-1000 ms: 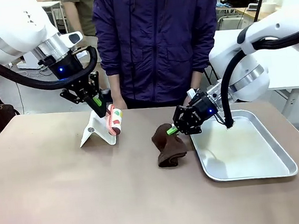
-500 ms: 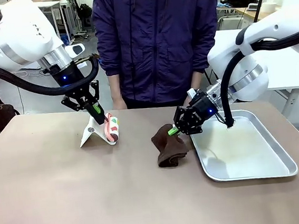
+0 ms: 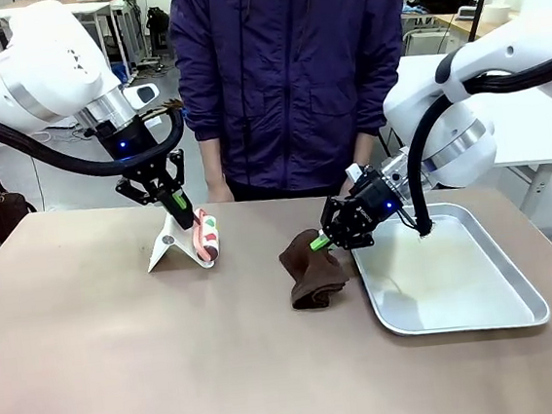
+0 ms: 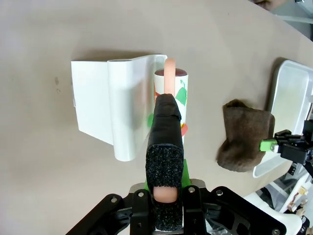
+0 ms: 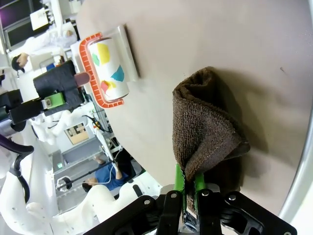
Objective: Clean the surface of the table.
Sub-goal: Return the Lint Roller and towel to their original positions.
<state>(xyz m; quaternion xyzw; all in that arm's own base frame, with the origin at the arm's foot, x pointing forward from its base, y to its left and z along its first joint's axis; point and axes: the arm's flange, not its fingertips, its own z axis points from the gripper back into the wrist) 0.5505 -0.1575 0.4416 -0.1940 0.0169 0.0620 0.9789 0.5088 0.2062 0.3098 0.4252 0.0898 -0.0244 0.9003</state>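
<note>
The brownish-taupe desk (image 3: 124, 359) spans the foreground, carrying one brown cloth (image 3: 312, 274), one lint roller (image 3: 205, 235) by its white stand (image 3: 174, 244), one silver tray (image 3: 519, 293). Left tool (image 3: 180, 208) clamps the roller's handle; right tool (image 3: 321, 243) pinches the cloth. A person's jacket (image 3: 292, 68) is cut off above

I'm seeing my left end effector (image 3: 180, 208) moving down, lowering the lint roller (image 3: 206, 237) closer to its white stand (image 3: 174, 244).

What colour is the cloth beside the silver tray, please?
Dark brown; the cloth shows best in the right wrist view.
</note>
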